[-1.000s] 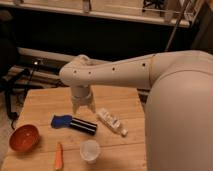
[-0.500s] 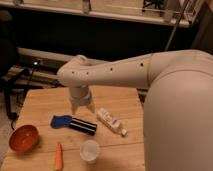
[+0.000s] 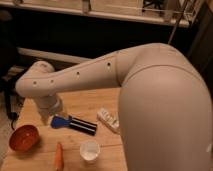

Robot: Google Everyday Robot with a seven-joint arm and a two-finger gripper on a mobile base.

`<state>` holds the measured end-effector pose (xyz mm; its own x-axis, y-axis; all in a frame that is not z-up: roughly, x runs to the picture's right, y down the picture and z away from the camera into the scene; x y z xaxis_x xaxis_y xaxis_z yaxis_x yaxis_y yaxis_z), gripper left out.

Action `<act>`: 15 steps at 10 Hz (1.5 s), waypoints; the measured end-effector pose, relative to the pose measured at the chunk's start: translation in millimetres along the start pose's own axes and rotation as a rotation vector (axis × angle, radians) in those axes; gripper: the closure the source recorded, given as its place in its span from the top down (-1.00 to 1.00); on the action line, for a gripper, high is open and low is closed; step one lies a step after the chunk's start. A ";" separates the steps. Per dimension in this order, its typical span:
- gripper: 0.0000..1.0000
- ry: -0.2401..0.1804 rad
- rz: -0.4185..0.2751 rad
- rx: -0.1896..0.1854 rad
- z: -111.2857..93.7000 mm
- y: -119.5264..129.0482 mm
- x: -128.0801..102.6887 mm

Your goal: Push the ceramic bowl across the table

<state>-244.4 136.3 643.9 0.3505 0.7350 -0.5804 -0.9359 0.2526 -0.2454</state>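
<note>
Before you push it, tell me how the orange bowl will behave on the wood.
The ceramic bowl looks wide and shallow, so it would probably slide, not tip. Sitting near the table edge, it might fall and break. The gripper hangs beside it, over the table.

The end effector [image 3: 50, 116] hangs high over the desk's [image 3: 87, 102] left side, just beside a blue-handled brush [image 3: 74, 124] and near the orange-red ceramic bowl [image 3: 24, 138]. A white cup [image 3: 90, 150] and an orange stick [image 3: 59, 156] sit nearer the camera.

Pale matt wood table [image 3: 86, 105]; glossy orange-red glazed ceramic bowl [image 3: 23, 138]; claw [image 3: 48, 116], smooth pale casing, high over table near bowl.
</note>
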 end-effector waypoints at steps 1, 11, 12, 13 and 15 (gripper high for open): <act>0.30 -0.005 -0.060 0.008 -2.4 32.8 -0.2; -1.00 0.025 -0.278 -0.113 42.3 178.4 -8.3; -1.00 0.022 -0.283 -0.114 42.5 178.7 -7.5; -1.00 0.021 -0.282 -0.114 42.4 177.9 -8.1; -1.00 0.021 -0.284 -0.114 42.5 178.9 -7.5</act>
<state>-415.9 202.7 637.3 0.5990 0.6318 -0.4919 -0.7912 0.3726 -0.4849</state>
